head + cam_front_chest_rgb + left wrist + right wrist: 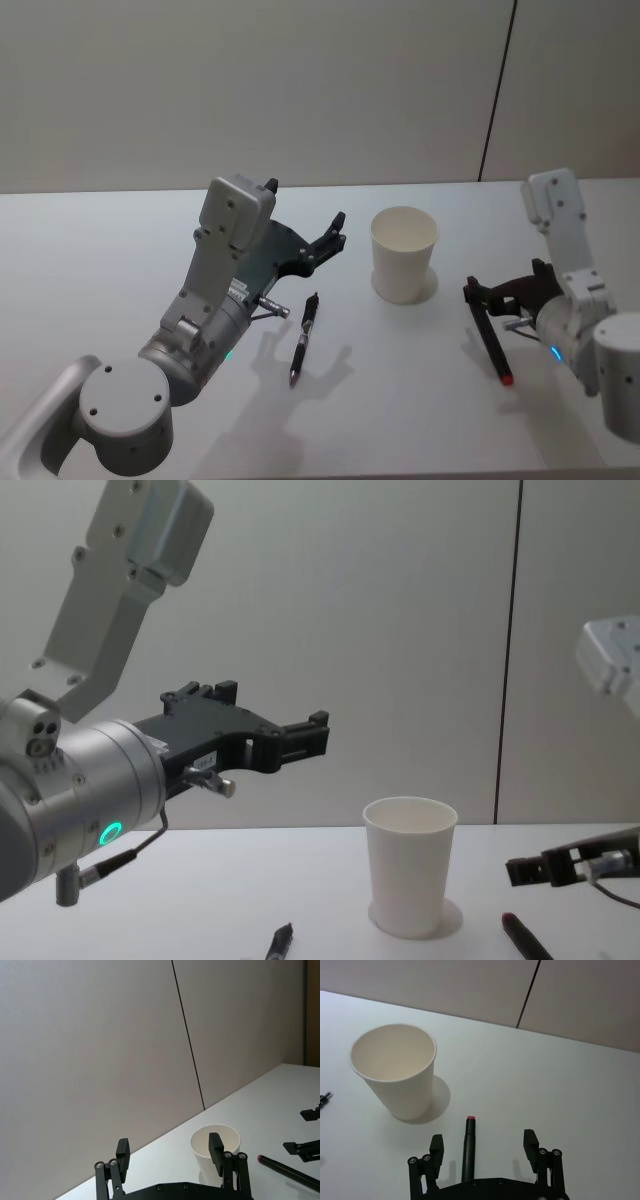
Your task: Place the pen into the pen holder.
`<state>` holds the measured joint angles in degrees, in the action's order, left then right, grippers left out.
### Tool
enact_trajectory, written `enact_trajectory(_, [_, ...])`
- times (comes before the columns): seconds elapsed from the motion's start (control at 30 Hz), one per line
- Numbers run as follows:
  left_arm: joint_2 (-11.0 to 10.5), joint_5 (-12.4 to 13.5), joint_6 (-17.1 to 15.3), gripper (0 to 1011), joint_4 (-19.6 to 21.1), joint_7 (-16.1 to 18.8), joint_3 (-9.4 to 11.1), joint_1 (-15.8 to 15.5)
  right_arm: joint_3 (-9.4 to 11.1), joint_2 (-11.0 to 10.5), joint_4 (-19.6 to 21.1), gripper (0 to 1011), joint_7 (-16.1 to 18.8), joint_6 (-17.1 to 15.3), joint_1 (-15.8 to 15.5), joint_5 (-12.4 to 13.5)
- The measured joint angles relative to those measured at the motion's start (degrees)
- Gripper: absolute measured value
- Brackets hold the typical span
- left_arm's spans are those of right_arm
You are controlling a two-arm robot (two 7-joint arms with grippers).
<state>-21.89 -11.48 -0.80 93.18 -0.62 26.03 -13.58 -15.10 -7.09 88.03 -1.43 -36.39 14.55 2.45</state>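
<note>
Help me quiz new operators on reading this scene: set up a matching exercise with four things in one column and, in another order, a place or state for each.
Things
1. pen holder
2. black pen
3. red-tipped pen
4. left pincer

Places or states
A. lies on the table between the open fingers of the right pincer
B. stands upright with nothing inside
C. up above the table, open and holding nothing
D. lies flat on the table, on the robot's left of the pen holder

Pairs: 1-B, 2-D, 3-A, 4-C
</note>
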Motion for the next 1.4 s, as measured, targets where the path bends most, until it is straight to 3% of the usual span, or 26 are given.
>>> enact_trajectory(0.63, [0.0, 0.0, 0.0, 1004, 0.0, 0.0, 0.0, 0.0, 0.8, 2.9, -11.0, 1001, 2.6, -5.4, 7.5, -0.8])
enact_trajectory(1.4, [0.0, 0.0, 0.0, 1004, 0.0, 0.0, 0.0, 0.0, 1.2, 5.1, -22.1, 1001, 5.1, -5.2, 13.3, -1.5])
